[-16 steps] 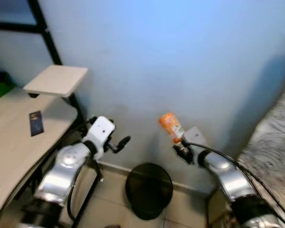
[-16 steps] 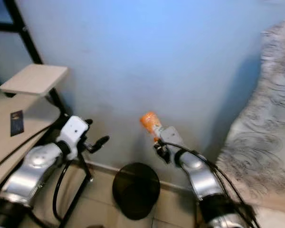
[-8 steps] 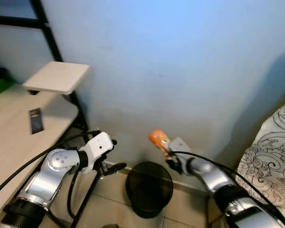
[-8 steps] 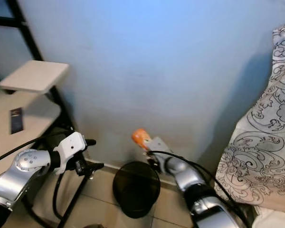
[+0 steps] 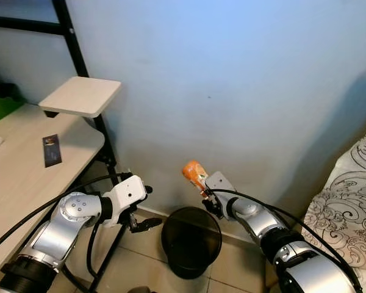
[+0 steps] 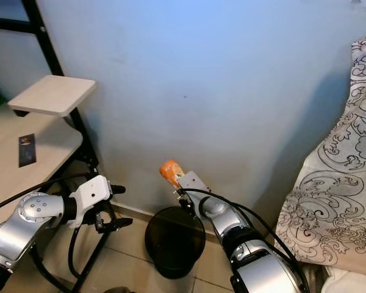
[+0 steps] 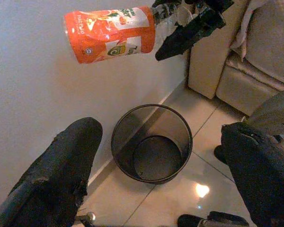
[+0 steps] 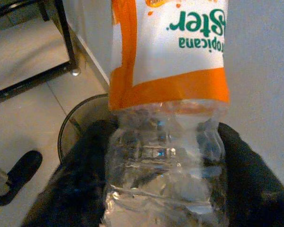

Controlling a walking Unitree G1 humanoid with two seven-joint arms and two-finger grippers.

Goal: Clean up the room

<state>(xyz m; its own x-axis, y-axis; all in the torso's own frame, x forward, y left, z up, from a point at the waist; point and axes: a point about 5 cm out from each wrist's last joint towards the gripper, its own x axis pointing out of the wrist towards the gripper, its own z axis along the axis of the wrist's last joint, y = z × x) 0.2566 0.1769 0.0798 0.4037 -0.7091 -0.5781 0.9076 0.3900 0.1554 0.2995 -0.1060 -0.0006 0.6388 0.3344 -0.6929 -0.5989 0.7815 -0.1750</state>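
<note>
The bottle [image 8: 165,118] is clear, crinkled plastic with a glossy orange-and-white printed label, and the bin [image 7: 152,143] is black metal mesh. The floor [image 7: 199,189] is pale glossy tile that mirrors light, the wall [image 5: 232,79] is matt painted blue, and the desk [image 5: 24,177] looks like light wood laminate.

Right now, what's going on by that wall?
The right gripper is shut on an empty plastic bottle with an orange label, holding it up near the blue wall, above the far rim of the black mesh bin on the tiled floor. The bottle is not yet in the bin. The left gripper hangs open and empty to the left of the bin, beside the desk's black frame.
</note>
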